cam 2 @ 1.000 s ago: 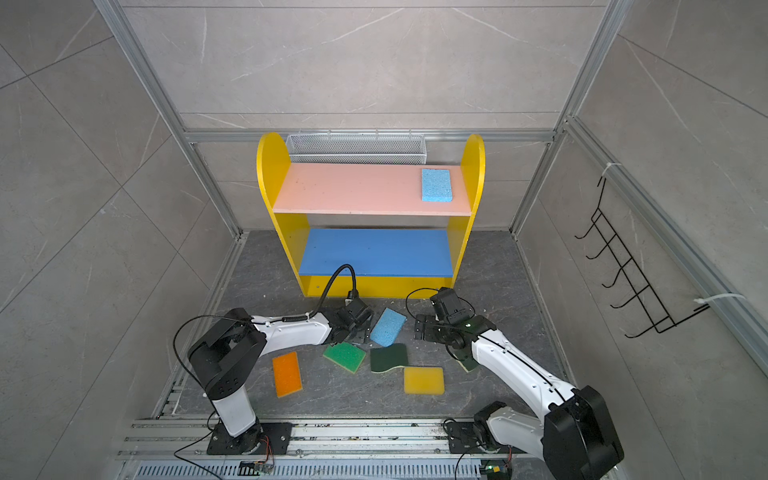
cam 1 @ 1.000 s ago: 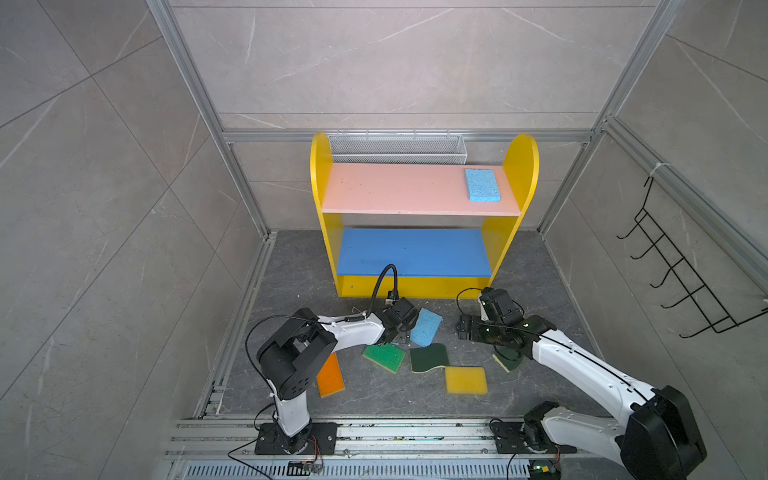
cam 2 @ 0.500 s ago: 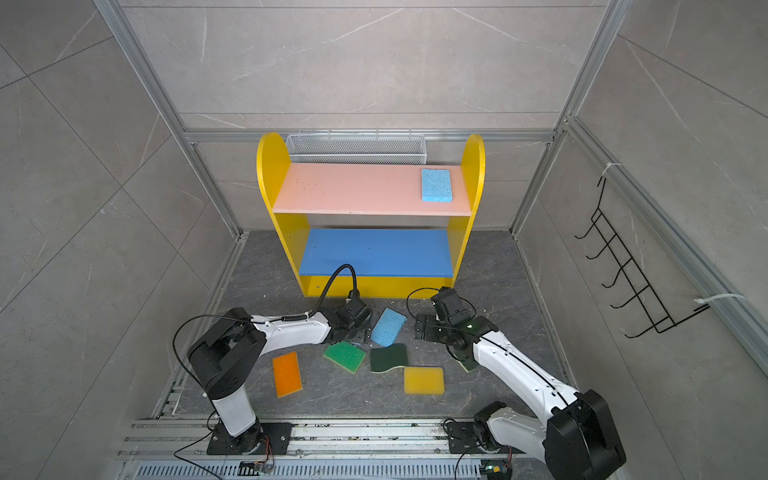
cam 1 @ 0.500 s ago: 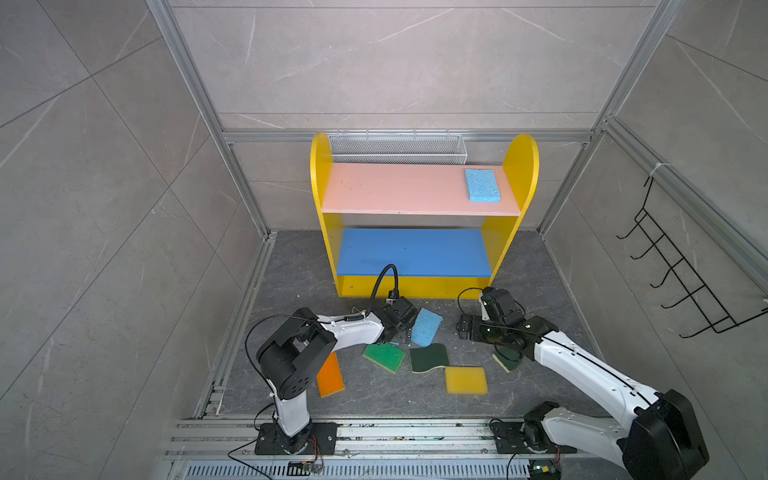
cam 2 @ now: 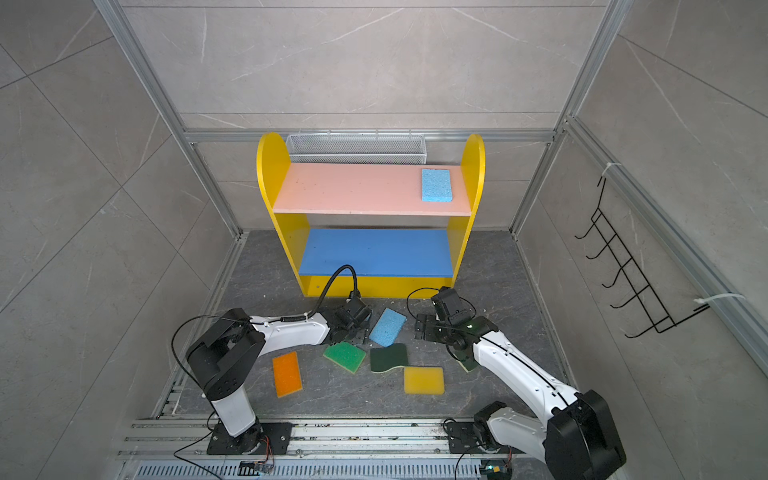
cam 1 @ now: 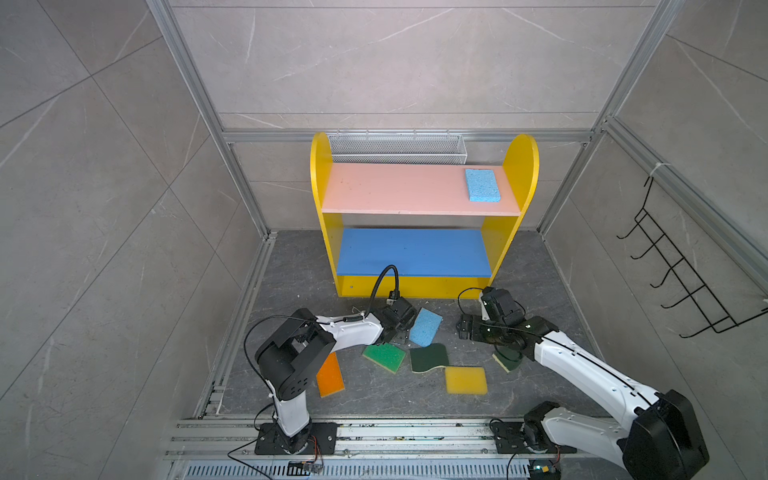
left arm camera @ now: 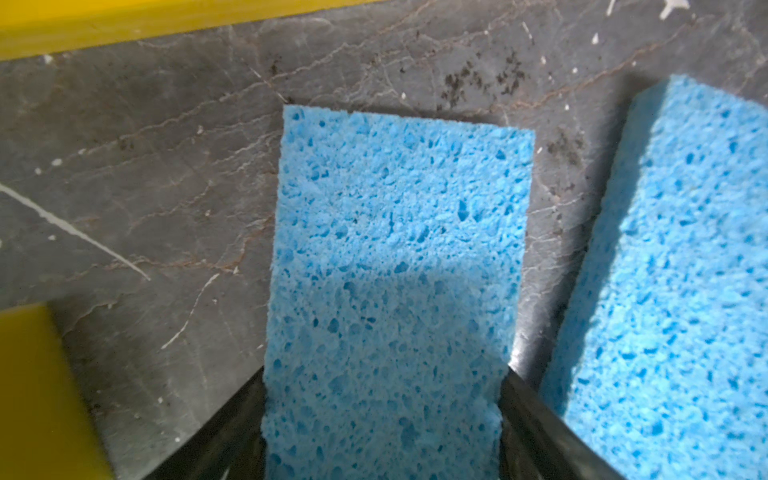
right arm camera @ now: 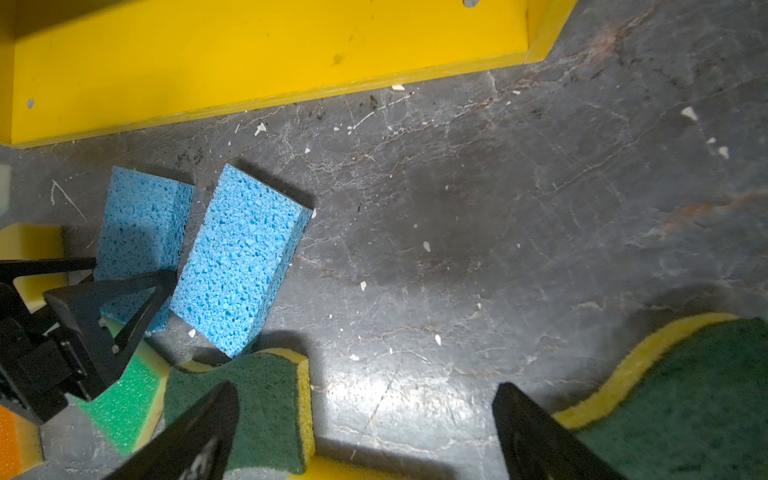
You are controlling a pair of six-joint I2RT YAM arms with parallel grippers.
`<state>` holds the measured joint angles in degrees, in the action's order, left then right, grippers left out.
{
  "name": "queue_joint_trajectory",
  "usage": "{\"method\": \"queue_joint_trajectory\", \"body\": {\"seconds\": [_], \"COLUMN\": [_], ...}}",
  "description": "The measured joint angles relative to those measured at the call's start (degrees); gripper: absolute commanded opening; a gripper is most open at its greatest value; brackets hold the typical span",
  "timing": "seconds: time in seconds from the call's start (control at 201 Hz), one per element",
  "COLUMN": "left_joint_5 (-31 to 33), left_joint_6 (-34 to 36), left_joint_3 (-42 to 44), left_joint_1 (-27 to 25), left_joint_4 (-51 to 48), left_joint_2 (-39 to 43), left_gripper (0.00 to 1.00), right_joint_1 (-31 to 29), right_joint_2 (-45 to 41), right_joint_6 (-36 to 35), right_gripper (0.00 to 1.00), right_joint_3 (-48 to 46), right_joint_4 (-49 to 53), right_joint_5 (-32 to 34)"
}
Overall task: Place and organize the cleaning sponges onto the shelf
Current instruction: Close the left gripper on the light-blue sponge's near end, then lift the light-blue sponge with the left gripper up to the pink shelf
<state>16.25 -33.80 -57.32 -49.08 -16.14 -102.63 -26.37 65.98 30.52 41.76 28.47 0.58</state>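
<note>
Blue foam fills the left wrist view: a light blue sponge (left arm camera: 395, 270) lies lengthwise between the fingers of the left gripper (left arm camera: 384, 374), which press against both its long sides, so the tool is closed on it. The sponge is low over the dark grey stone floor (cam 1: 291, 291), just in front of the shelf (cam 1: 521, 166); whether it is lifted clear I cannot tell. In both top views the arm's wrist hides it.

A second light blue sponge (cam 1: 424, 327) lies just beside it on the floor, one corner meeting the wavy edge of a dark-green scourer (cam 1: 428, 359). A bright green sponge (cam 1: 384, 357) sits beside that scourer, partly under the left gripper. An orange sponge (cam 1: 330, 376) lies near the left arm's base and a yellow sponge (cam 1: 465, 380) lies just in front of the scourer. A yellow foam block (left arm camera: 33, 395) shows beside the held sponge.

The right gripper (right arm camera: 361, 436) hangs low with its fingers spread wide and nothing between them, over bare floor. Another dark-green scourer (right arm camera: 685, 395) lies partly under that arm.

A third light blue sponge (cam 1: 482, 185) lies flat at the right end of the pink top board (cam 1: 395, 187). A pale mark on one right finger (right arm camera: 199, 453) is too blurred to read.
</note>
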Motion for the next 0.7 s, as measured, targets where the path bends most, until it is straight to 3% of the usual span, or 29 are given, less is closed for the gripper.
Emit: {"method": "queue_joint_trajectory", "body": {"seconds": [0.309,0.697], "left_joint_5": [-0.3,-1.3], "left_joint_6": [0.8,3.6], "left_joint_3": [-0.5,-3.7], "left_joint_1": [0.0,-0.2], "left_joint_4": [-1.1,-10.4], "left_joint_2": [0.0,4.4], "left_gripper": [0.70,0.70], "right_joint_1": [0.0,0.0], "right_joint_2": [0.0,-0.6], "right_joint_6": [0.0,0.0], "right_gripper": [0.98,0.97], "right_joint_3": [0.0,0.0], "right_joint_4": [0.0,0.2], "right_joint_5": [0.0,0.0]}}
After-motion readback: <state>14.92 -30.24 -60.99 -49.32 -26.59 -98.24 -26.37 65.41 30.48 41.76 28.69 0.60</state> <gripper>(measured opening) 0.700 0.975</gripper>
